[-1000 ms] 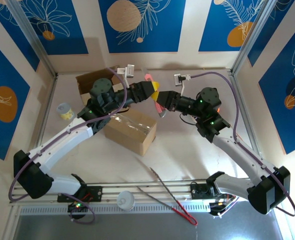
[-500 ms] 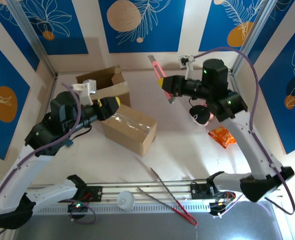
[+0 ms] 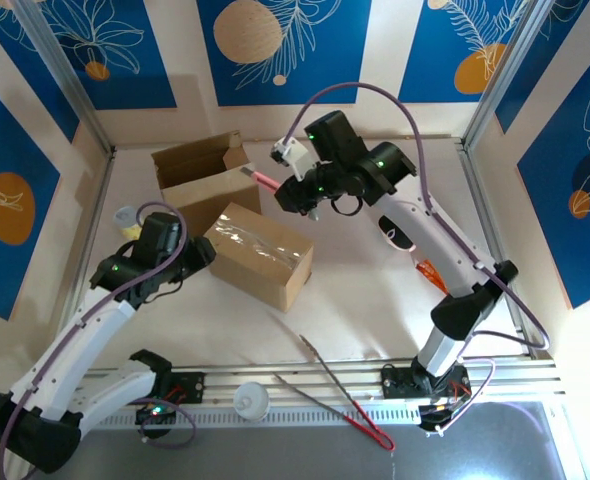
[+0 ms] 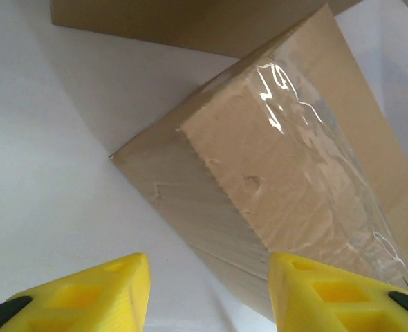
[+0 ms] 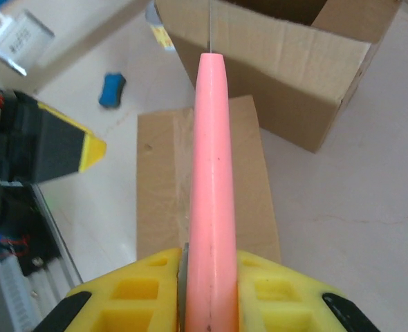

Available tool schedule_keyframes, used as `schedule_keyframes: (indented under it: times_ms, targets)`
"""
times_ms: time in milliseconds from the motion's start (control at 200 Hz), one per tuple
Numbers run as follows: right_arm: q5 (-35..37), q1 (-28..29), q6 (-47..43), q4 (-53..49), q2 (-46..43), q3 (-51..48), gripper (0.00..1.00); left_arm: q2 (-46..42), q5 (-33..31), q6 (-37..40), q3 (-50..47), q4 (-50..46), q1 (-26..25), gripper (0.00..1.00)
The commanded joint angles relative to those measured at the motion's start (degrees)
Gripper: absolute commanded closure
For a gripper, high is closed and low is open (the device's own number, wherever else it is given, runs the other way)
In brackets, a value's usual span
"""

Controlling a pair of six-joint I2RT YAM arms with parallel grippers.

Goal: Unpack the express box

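Note:
A sealed cardboard box (image 3: 260, 255) with clear tape along its top lies in the middle of the table. My right gripper (image 3: 293, 193) hovers over its far end, shut on a pink utility knife (image 3: 266, 180) that points left. In the right wrist view the knife (image 5: 211, 166) runs up from the gripper (image 5: 211, 277) over the taped box (image 5: 162, 187), its thin blade tip toward the open box (image 5: 280, 76). My left gripper (image 3: 199, 256) is at the sealed box's left end. In the left wrist view it (image 4: 205, 277) stands open and holds nothing, just short of the box corner (image 4: 294, 159).
An open brown box (image 3: 203, 170) stands at the back left. A small yellow-and-white cup (image 3: 127, 220) sits left of the left arm. A white-and-black object (image 3: 400, 232) and an orange packet (image 3: 425, 270) lie right. Red-handled tongs (image 3: 340, 395) and a white cup (image 3: 252, 402) are near the front rail.
The right arm has turned with the pink knife, but its gripper has barely moved from near the sealed box's far end. The left gripper has dropped back to the box's left end.

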Motion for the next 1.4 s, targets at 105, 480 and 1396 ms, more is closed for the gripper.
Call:
schedule_keyframes:
  times_ms: [105,480,1396]
  targets:
    - [5.6,3.5,-6.5,-3.5,5.5,4.1,1.0,-0.4,2.5,-3.8,-4.6,8.8,2.5,0.52]
    - [7.3,8.1,-8.2,-5.3,13.9,8.7,1.0,2.5,3.5,-6.8,-8.2,19.8,4.2,0.54]
    - [13.7,10.9,-3.5,-8.1,21.3,13.4,1.0,9.1,4.8,-4.4,-8.7,25.6,7.9,0.55]
